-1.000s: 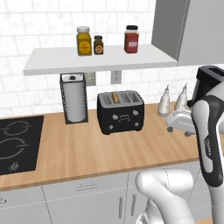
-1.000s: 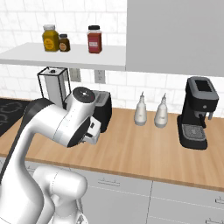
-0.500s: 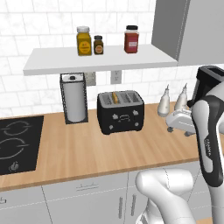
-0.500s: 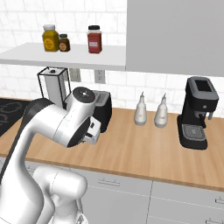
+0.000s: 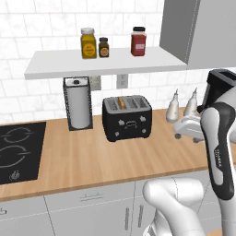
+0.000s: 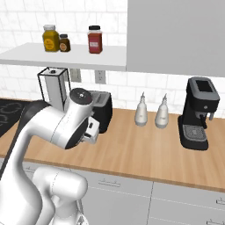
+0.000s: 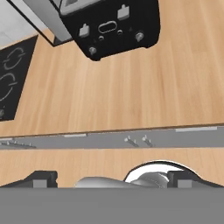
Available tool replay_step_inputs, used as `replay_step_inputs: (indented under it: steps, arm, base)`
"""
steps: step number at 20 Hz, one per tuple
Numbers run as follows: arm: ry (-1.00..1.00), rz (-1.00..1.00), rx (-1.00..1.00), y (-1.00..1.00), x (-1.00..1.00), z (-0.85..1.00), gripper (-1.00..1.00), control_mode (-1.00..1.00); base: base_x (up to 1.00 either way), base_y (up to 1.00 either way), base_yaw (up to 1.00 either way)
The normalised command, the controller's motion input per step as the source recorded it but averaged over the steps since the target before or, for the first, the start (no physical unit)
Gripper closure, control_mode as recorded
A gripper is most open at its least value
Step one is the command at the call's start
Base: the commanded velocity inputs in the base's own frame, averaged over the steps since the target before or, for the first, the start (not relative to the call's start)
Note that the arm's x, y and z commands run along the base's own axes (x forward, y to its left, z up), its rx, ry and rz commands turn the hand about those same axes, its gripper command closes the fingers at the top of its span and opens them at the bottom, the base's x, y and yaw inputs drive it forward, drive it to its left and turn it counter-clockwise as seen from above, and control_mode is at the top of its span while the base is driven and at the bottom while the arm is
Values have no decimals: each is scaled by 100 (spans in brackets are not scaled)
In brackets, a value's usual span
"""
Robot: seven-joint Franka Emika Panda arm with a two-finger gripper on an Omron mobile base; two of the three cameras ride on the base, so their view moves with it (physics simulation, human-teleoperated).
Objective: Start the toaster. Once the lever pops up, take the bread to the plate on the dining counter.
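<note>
The black toaster (image 5: 127, 118) stands on the wooden counter against the tiled wall. A thin tan edge of the bread (image 5: 121, 102) sticks up from its second slot from the left. In the hand view the toaster (image 7: 113, 27) is at the top, front face with two levers and small knobs toward me. My gripper (image 7: 113, 180) hovers above the counter's front edge, well short of the toaster, its fingertips (image 7: 41, 179) wide apart and open, with nothing between them. In the right base view my arm covers most of the toaster (image 6: 103, 115). The plate and dining counter are out of view.
A paper towel holder (image 5: 78, 103) stands left of the toaster, a black cooktop (image 5: 18, 152) further left. Two white bottles (image 6: 151, 110) and a black coffee machine (image 6: 197, 114) stand to the right. A shelf (image 5: 106, 62) with jars and a grey cabinet hang overhead.
</note>
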Motion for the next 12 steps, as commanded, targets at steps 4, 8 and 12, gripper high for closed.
replay_step_inputs:
  steps: [4, 8, 12]
  arm:
    - [-18, 0, -11, 40, 3, 40, -100, -100]
    - [-6, 2, -16, 39, 48, 68, -100, -100]
    - [0, 14, -5, 17, 73, 54, -100, -100]
  base:
    - [0, 0, 0]
    - [0, 0, 0]
    - [0, 0, 0]
